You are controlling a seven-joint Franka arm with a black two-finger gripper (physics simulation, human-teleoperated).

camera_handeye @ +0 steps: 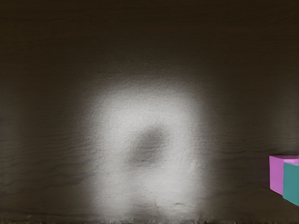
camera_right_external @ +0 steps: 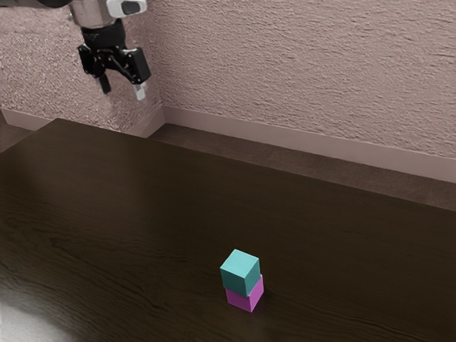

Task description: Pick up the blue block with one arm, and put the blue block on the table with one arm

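Rough pinkish walls [camera_right_external: 306, 71] rise behind a dark wood-grained table [camera_right_external: 178, 199]. The black gripper [camera_right_external: 122, 90] hangs empty at the exterior view's upper left, fingers spread wide — well apart from the blue block [camera_right_external: 241, 273], a plain teal cube perched slightly off-centre on the magenta block [camera_right_external: 244, 299].

One camera is looking down from the hand [camera_right_external: 123, 93], one from its side, farther away; both are seeing tabletop [camera_right_external: 142, 214] and blue block [camera_right_external: 241, 274].
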